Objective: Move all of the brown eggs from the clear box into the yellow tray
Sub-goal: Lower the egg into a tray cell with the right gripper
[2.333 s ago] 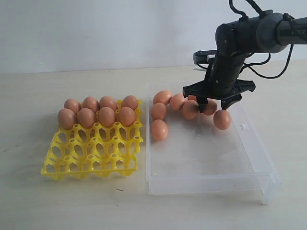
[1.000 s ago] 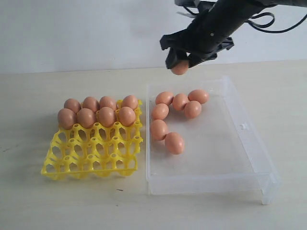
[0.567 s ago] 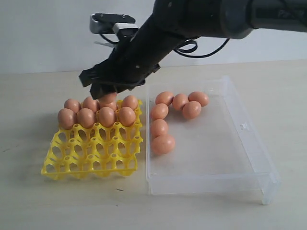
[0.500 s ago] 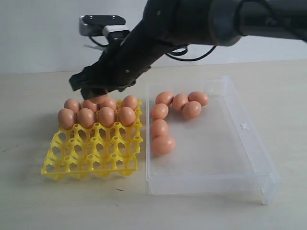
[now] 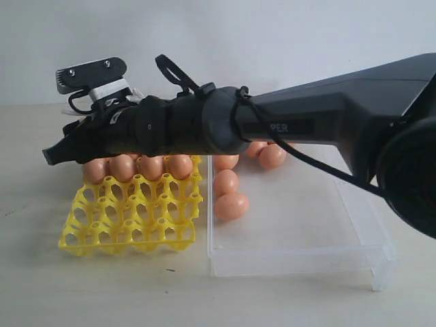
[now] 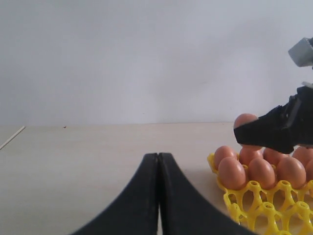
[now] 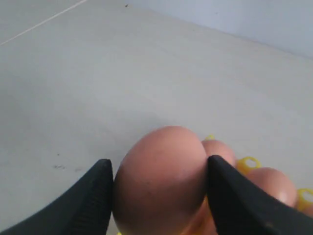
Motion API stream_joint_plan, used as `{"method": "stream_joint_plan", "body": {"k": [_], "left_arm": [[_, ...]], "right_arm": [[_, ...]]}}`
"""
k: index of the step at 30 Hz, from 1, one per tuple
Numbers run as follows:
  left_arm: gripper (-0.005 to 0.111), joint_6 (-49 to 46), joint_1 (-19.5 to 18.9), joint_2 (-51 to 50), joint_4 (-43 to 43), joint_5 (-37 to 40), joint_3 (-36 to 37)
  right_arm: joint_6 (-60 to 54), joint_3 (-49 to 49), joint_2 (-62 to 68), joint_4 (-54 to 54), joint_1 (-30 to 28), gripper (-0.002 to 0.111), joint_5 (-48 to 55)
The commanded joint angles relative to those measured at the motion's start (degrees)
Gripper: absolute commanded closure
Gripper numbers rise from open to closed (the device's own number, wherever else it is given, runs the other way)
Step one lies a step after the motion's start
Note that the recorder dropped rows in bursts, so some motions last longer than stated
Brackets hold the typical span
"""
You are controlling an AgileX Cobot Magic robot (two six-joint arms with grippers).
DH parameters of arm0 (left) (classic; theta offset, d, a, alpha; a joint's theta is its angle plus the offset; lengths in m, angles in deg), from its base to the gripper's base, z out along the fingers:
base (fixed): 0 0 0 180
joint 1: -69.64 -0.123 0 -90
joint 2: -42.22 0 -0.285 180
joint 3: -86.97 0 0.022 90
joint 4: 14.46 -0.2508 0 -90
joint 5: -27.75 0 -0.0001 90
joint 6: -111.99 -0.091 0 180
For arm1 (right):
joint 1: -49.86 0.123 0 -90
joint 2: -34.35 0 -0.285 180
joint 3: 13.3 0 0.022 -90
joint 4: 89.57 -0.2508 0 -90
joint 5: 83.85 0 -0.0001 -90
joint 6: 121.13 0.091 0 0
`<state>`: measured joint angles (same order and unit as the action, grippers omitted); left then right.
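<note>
My right gripper [image 7: 159, 162] is shut on one brown egg [image 7: 161, 181], which fills the gap between its black fingers [image 7: 95, 198]. In the exterior view that gripper [image 5: 58, 154] reaches across to the far left corner of the yellow tray [image 5: 129, 219], just above the eggs there; the held egg is hidden by the arm. The left wrist view shows the held egg [image 6: 244, 120] above the tray's eggs [image 6: 232, 172]. Several brown eggs [image 5: 151, 165] fill the tray's back rows. Several more [image 5: 231, 206] lie in the clear box [image 5: 300, 255]. My left gripper [image 6: 159, 157] is shut and empty, over bare table beside the tray.
The right arm [image 5: 272, 126] lies low across the tray's back rows and the box's far end, hiding eggs behind it. The tray's front rows of cups [image 5: 136, 231] hold no eggs. A pale wall stands behind the table.
My right arm lifted an egg out of the clear box, carried it left over the tray and came down low at the tray's far left. A loose egg in the box rolled left.
</note>
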<state>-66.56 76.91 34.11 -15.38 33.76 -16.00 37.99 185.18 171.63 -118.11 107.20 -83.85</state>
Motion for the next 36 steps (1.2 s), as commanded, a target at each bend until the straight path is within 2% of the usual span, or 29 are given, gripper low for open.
{"method": "stream_joint_plan", "body": {"k": [1, 7, 17, 27, 33, 36], "left_arm": [[0.107, 0.21, 0.15, 0.33, 0.42, -0.13, 0.19], [0.107, 0.21, 0.15, 0.33, 0.42, -0.13, 0.19], [0.107, 0.21, 0.15, 0.33, 0.42, -0.13, 0.19], [0.107, 0.21, 0.15, 0.33, 0.42, -0.13, 0.19], [0.107, 0.21, 0.15, 0.33, 0.42, -0.13, 0.19], [0.107, 0.21, 0.15, 0.33, 0.42, -0.13, 0.19]], "right_arm": [[-0.67, 0.05, 0.33, 0.45, 1.34, 0.108, 2.03], [-0.45, 0.05, 0.59, 0.45, 1.61, 0.108, 6.59], [-0.45, 0.05, 1.77, 0.45, 1.61, 0.106, 8.62], [-0.45, 0.05, 2.28, 0.45, 1.61, 0.072, 8.36], [-0.45, 0.05, 2.28, 0.45, 1.61, 0.048, 7.86], [-0.45, 0.05, 2.28, 0.45, 1.61, 0.04, 7.86]]}}
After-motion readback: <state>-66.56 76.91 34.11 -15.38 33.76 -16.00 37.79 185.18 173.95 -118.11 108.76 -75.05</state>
